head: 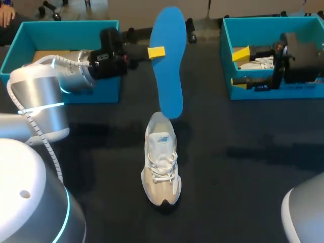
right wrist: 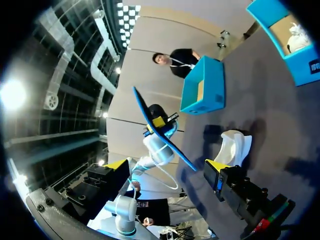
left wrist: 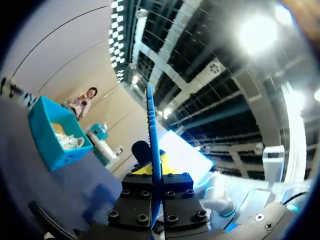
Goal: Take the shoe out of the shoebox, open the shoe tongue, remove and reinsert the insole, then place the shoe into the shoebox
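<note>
Left of the shoe [head: 161, 162], my left arm [head: 45, 96] covers part of the left shoebox [head: 109, 86], so its inside is hard to see. The left gripper [head: 156, 51] is closed on the blue insole [head: 169, 66]; only one yellow tip shows. The insole stands upright above the shoe's heel; whether they touch I cannot tell. The shoe, white and beige with laces, stands on the dark table [head: 243, 177], outside both boxes. Right of the shoe, the right gripper [head: 242, 67], opened wide, partly hides a white thing [head: 260, 63] in the right shoebox [head: 304, 92].

A bright blue insole [head: 169, 76] contrasts with a white-and-beige shoe [head: 161, 167]. The left shoebox [head: 109, 91] and right shoebox [head: 226, 50] are teal, the table [head: 243, 167] black, the fingers [head: 156, 51] yellow-tipped.
</note>
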`<state>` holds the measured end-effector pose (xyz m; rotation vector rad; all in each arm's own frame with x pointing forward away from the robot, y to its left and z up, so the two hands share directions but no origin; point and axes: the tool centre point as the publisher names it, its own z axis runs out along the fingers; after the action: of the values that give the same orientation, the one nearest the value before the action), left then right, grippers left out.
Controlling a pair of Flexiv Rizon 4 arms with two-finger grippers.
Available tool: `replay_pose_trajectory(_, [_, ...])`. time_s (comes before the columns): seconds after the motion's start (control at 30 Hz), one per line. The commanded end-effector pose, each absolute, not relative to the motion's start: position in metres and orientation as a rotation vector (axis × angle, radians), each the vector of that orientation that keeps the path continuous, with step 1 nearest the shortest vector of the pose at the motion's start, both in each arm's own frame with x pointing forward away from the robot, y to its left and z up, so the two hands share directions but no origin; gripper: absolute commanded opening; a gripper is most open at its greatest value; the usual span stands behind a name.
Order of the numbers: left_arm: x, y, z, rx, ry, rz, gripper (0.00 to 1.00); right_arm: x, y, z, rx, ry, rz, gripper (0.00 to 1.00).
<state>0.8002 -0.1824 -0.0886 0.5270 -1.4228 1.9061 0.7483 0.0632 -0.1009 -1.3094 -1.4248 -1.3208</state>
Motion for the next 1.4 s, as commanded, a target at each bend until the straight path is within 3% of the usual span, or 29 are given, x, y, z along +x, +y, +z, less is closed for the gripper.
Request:
replay_pose_trajectory(0.03, [0.8019, -0.1793, -0.0901, 0.156, -1.624, 2.179, 0.0, 0.7506, 0.0656, -0.1009, -1.307, -1.426, -1.317, 1.0])
replay_pose_trajectory(0.67, [0.8015, -0.1787, -0.0894, 0.03, -1.715, 2.255, 0.0, 0.7518, 0.0688, -0.1026, -1.299, -1.424, -1.329, 1.0])
replay_pose_trajectory(1.0, [0.8083, -0.1807, -0.0815, -0.893, -1.89, 2.65, 0.0, 0.7532, 0.0692, -0.101, -1.3, -1.43, -1.333, 1.0])
replay_pose_trajectory(1.4, [0.8099, -0.178, -0.087, -1.793, -1.95, 2.648, 0.0, 0.7577, 0.0688, -0.0972, -1.29, -1.436, -1.338, 1.0])
